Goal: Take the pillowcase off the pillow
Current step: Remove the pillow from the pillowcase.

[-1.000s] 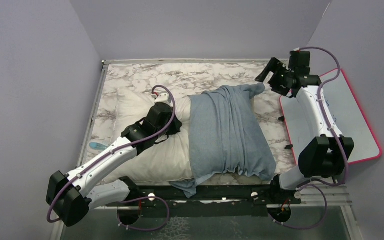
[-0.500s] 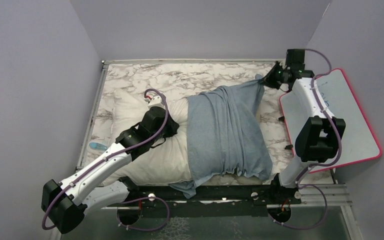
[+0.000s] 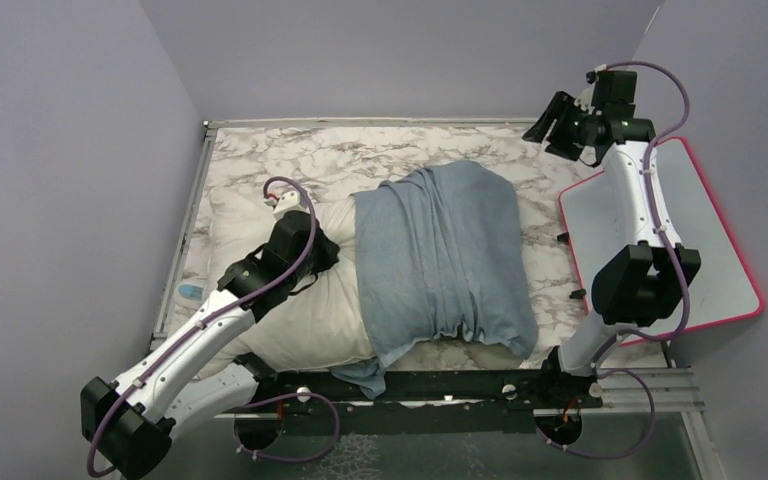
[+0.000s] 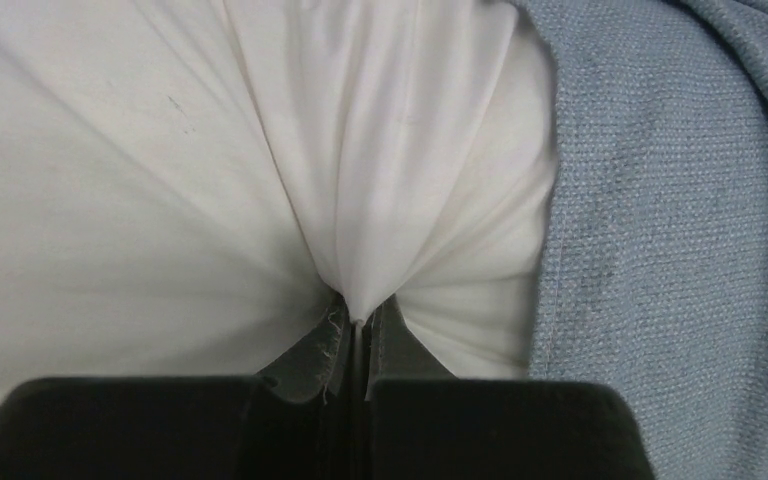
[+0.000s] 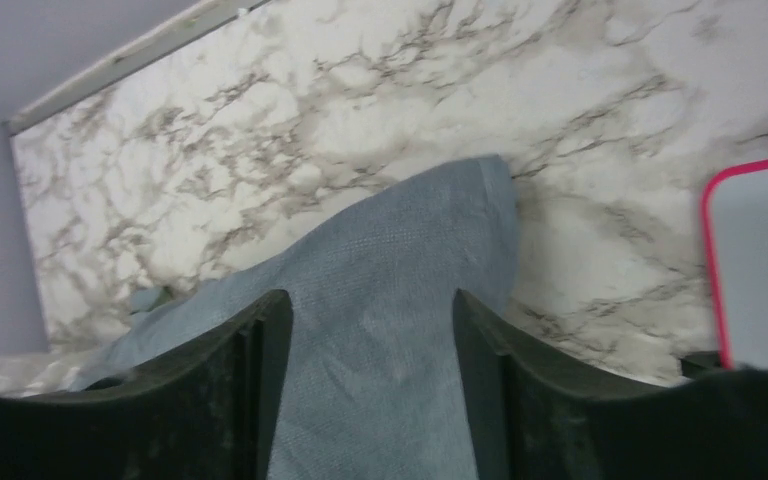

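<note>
The white pillow (image 3: 295, 315) lies across the marble table, its right half inside the grey-blue pillowcase (image 3: 440, 255). My left gripper (image 4: 358, 318) is shut on a pinched fold of the pillow (image 4: 160, 180), just left of the pillowcase (image 4: 680, 200) hem. In the top view that gripper (image 3: 332, 252) sits at the pillow's middle. My right gripper (image 3: 558, 122) hangs open above the table's far right corner, clear of the cloth. In the right wrist view its gripper (image 5: 370, 300) frames the pillowcase (image 5: 410, 215) corner lying below, with nothing between the fingers.
A pink-rimmed whiteboard (image 3: 705, 240) lies at the table's right edge, also at the right in the right wrist view as the whiteboard (image 5: 765, 260). A small teal object (image 3: 192, 291) lies by the left wall. Bare marble (image 3: 290, 150) stretches behind the pillow.
The right gripper pinched the pillowcase's far corner, then let it go and rose; the corner has dropped back. The left arm has dragged the pillow leftward, the pillowcase shifting with it.
</note>
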Robot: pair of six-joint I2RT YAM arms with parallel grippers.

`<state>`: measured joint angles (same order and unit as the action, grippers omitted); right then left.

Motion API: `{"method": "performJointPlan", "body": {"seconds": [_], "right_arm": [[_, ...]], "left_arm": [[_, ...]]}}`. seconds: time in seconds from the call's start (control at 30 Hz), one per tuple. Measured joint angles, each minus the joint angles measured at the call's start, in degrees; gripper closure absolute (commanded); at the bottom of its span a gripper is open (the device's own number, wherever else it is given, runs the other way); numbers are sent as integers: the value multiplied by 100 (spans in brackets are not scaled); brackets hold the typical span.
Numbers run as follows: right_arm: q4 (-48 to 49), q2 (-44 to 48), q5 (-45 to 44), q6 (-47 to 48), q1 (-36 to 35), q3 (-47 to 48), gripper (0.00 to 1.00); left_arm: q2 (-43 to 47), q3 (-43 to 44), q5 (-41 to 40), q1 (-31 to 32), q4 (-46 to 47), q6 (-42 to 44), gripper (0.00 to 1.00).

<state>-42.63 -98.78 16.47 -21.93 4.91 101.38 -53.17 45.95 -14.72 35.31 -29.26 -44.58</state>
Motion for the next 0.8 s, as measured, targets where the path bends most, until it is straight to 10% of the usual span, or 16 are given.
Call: {"method": "performJointPlan", "body": {"seconds": [0.4,0.8], "right_arm": [[151,2966,1720,-35,-1836,-3595,19],[621,3950,2111,-870,-3810,-4553,17]], "left_arm": [[-1596,925,1384,-1659,667,280,100],[-1609,691,1615,-1725,1097,254,100]]}}
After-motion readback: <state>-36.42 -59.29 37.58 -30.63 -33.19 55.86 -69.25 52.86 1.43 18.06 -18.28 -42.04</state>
